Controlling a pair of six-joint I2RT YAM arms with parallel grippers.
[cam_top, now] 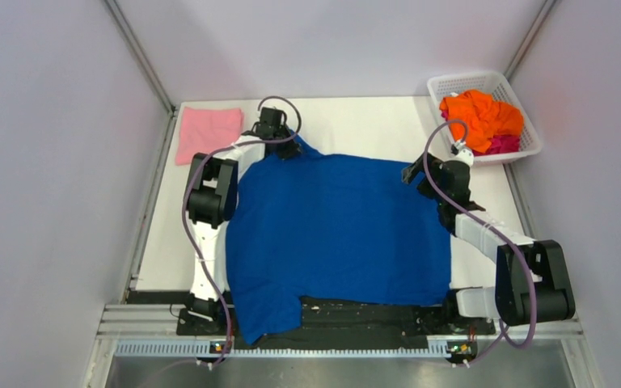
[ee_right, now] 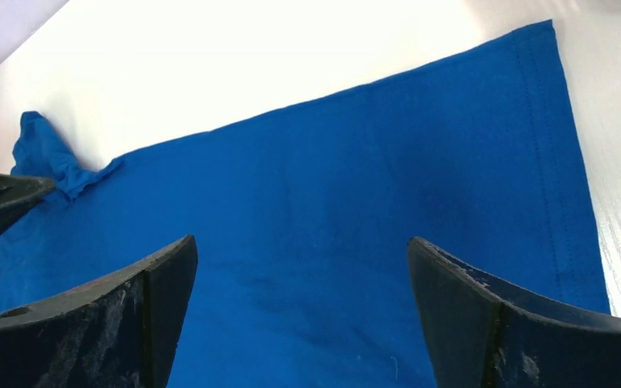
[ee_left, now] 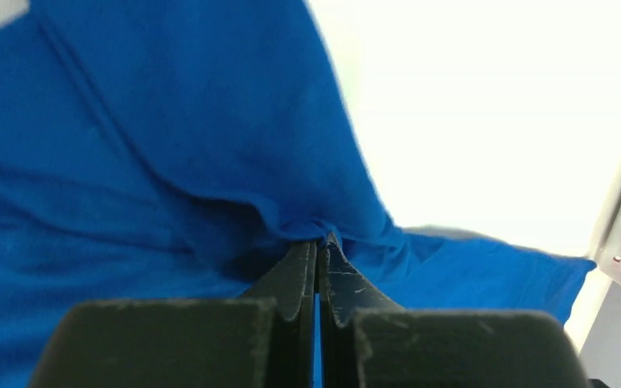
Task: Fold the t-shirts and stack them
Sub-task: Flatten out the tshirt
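Clamps, between the black wedge-shaped fingers of the left gripper [ee_left: 320, 242], a bunched far-left corner of the royal-blue t-shirt [cam_top: 340, 226]. Spreads the right gripper [ee_right: 301, 240] wide over the cloth beside the double-stitched hem. Lies flat and smooth, long axis left to right, hem toward the right, one sleeve draped over the near edge. Rests on a white table [cam_top: 356, 121] between pale grey walls, with a folded pink t-shirt [cam_top: 209, 133] far left and an orange t-shirt [cam_top: 481, 117] and magenta t-shirt [cam_top: 503, 144] crumpled in a white mesh basket [cam_top: 485, 81] far right.
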